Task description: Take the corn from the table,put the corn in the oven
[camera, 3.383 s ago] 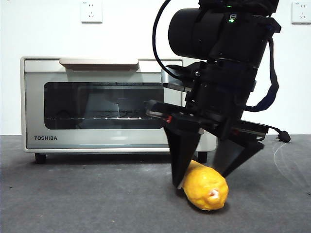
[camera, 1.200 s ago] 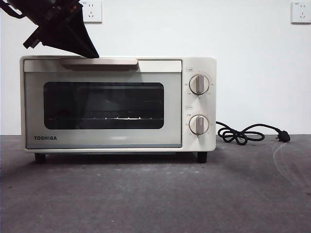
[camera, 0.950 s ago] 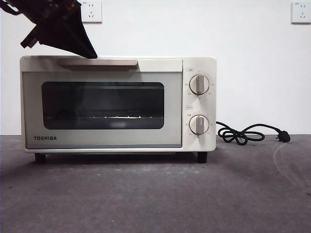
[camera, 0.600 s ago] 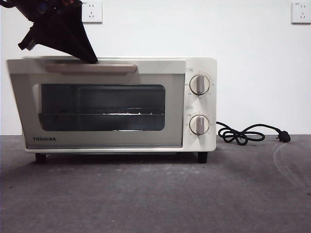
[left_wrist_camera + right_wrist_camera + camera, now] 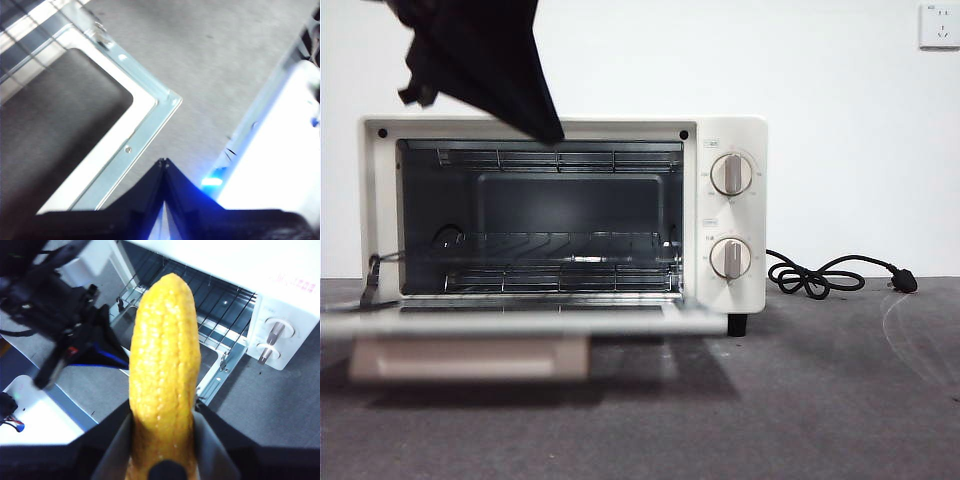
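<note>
The corn (image 5: 164, 370), glossy yellow, stands up between the jaws of my right gripper (image 5: 162, 432), which is shut on it high above the table; it does not show in the front view. The cream oven (image 5: 730, 215) stands with its door (image 5: 520, 322) dropped flat and its wire rack (image 5: 560, 275) exposed. My left gripper (image 5: 548, 130) hangs at the top edge of the oven's mouth, jaws shut on nothing. In the left wrist view the left gripper (image 5: 163, 164) is above the lowered door's metal frame (image 5: 145, 125). The right wrist view shows the oven (image 5: 280, 300) below and the left gripper (image 5: 95, 347) beside the door.
A black cord with plug (image 5: 830, 275) lies on the dark grey table (image 5: 800, 400) right of the oven. Two knobs (image 5: 730, 215) sit on the oven's right panel. The door's handle (image 5: 470, 360) sticks down beneath the door. A wall socket (image 5: 938, 25) is at upper right.
The oven door has swung from shut to fully down, and my left gripper moved right and lower with it. The corn and right gripper, on the table 3 s ago, have left the front view.
</note>
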Controlling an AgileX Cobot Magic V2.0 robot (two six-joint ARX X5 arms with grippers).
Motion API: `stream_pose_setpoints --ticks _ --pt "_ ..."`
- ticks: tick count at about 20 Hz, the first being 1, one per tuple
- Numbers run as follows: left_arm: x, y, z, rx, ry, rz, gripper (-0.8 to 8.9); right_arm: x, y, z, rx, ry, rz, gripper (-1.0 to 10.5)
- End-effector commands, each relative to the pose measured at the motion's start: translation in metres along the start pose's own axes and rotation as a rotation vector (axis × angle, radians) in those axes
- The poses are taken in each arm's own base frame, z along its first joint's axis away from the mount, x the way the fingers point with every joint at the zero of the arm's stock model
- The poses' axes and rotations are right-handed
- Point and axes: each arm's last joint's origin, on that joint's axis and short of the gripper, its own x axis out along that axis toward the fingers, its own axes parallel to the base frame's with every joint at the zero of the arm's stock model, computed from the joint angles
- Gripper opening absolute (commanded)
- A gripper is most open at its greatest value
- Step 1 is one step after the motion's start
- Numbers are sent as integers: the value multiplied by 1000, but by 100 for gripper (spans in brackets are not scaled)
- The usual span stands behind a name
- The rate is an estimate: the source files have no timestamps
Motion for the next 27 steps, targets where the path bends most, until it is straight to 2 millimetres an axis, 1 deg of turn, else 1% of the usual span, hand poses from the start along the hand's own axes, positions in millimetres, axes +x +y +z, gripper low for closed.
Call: stream_pose_setpoints --ticks 1,2,4,9,11,13,14,17,20,24,27 --pt "-19 -10 -6 34 -50 -1 -6 0 1 2 -16 -10 15 -12" --pt "-30 -14 -8 40 -84 0 -6 0 1 2 -23 -17 17 -12" --pt "-59 -25 -17 57 -187 46 -6 2 3 6 -48 -40 41 -12" --pt "-111 -42 -43 52 -390 184 -6 13 10 18 -100 -103 197 -12" --pt "-136 -51 -61 37 -498 221 -6 21 15 27 -129 -141 283 -12" --pt "-162 -60 -84 23 -623 248 -6 37 28 35 -168 -175 353 -12" --pt "-171 -63 -93 18 -669 255 -6 45 33 37 -182 -184 368 -12" --pt "-192 -71 -118 2 -789 266 -6 67 46 43 -245 -211 396 -12" --pt "-207 -76 -141 -14 -884 261 -6 93 59 46 -299 -225 407 -12" --pt "-218 -81 -165 -25 -963 263 -6 132 70 46 -377 -230 348 -12" --pt "-221 -81 -175 -38 -975 256 -6 163 72 44 -440 -221 254 -12"
